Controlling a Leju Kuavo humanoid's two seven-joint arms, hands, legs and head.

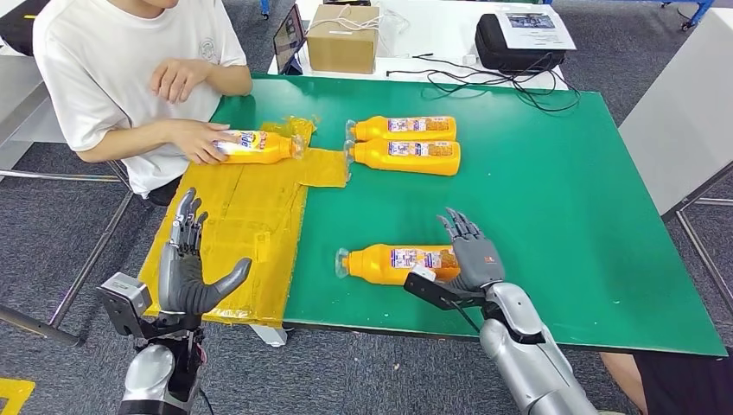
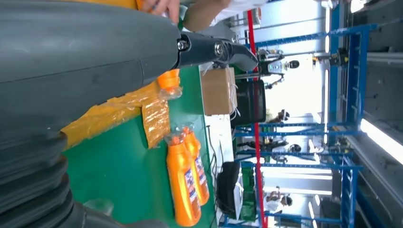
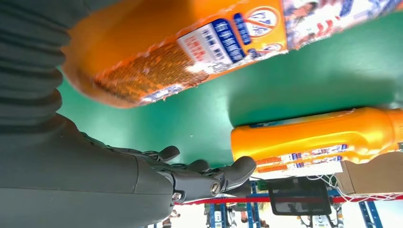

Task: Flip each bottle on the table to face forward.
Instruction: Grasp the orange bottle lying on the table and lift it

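Note:
An orange bottle [image 1: 398, 262] [image 3: 190, 47] lies on its side near the green table's [image 1: 562, 216] front edge, cap to the left. My right hand [image 1: 471, 251] is at its base end, fingers [image 3: 204, 178] spread and holding nothing. Two more orange bottles [image 1: 406, 128] [image 1: 406, 156] lie side by side at the back, also in the left wrist view [image 2: 183, 185] [image 2: 199, 166]. A person's hand [image 1: 197, 143] holds another bottle [image 1: 255, 147] on the yellow plastic sheet [image 1: 242, 225]. My left hand [image 1: 190, 259] is raised and open above the sheet's near edge.
The person in a white shirt [image 1: 121, 69] sits at the table's left corner. A cardboard box [image 1: 343, 39], a black bag [image 1: 519, 43] and cables [image 1: 484, 82] lie on the white table behind. A white surface [image 1: 683, 112] stands at the right.

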